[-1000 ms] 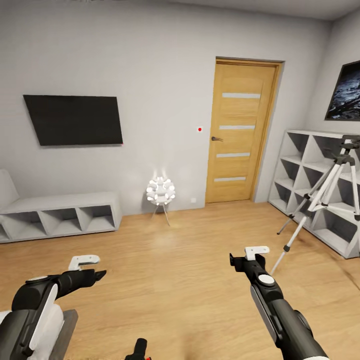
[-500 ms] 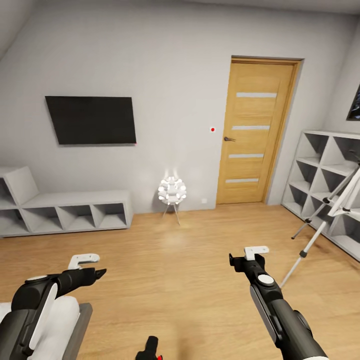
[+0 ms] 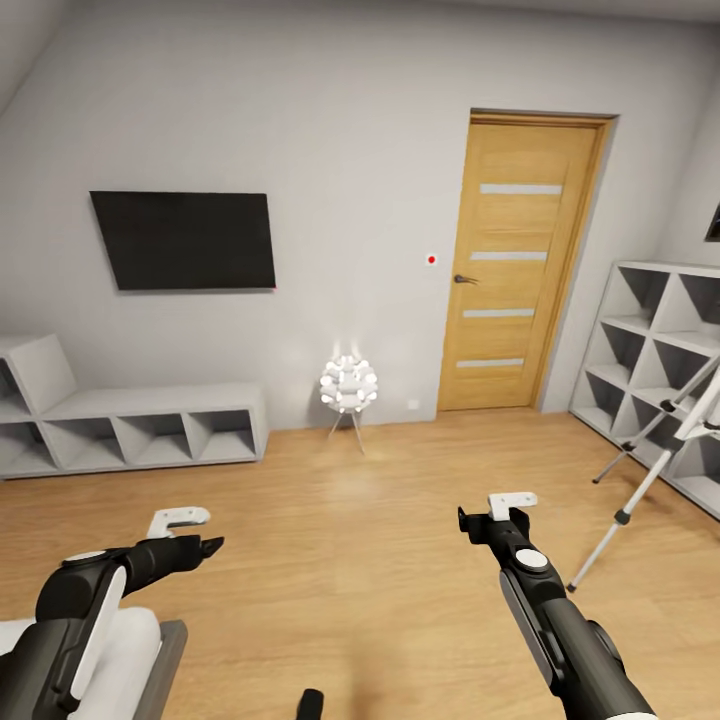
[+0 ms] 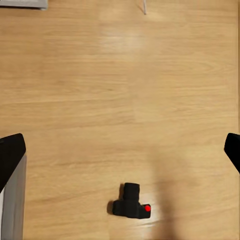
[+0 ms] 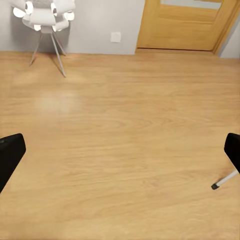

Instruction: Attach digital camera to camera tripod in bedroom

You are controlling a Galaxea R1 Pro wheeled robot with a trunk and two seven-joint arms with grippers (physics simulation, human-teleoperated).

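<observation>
The digital camera (image 4: pixel 131 201) lies on the wood floor, a black body with a red button, well below my open left gripper (image 4: pixel 120 150). In the head view only its black top (image 3: pixel 312 698) peeks in at the bottom edge, between my arms. The camera tripod (image 3: pixel 650 478) stands at the far right, cut off by the frame, with silver legs splayed in front of the shelves. One tripod foot (image 5: pixel 222 181) shows in the right wrist view. My left gripper (image 3: pixel 205 548) and right gripper (image 3: pixel 490 520) hover over bare floor, both empty with fingers wide apart.
A white ball-cluster lamp (image 3: pixel 349 385) stands by the back wall, next to the oak door (image 3: pixel 520 265). White cube shelves (image 3: pixel 650 330) line the right wall, and a low shelf unit (image 3: pixel 140 420) sits left under a wall TV (image 3: pixel 183 240). A white-grey slab (image 3: pixel 145 650) lies by my left arm.
The whole head view has swung left, so the tripod slid to the right edge and the camera sank to the bottom edge. My left gripper sits slightly further right in the picture.
</observation>
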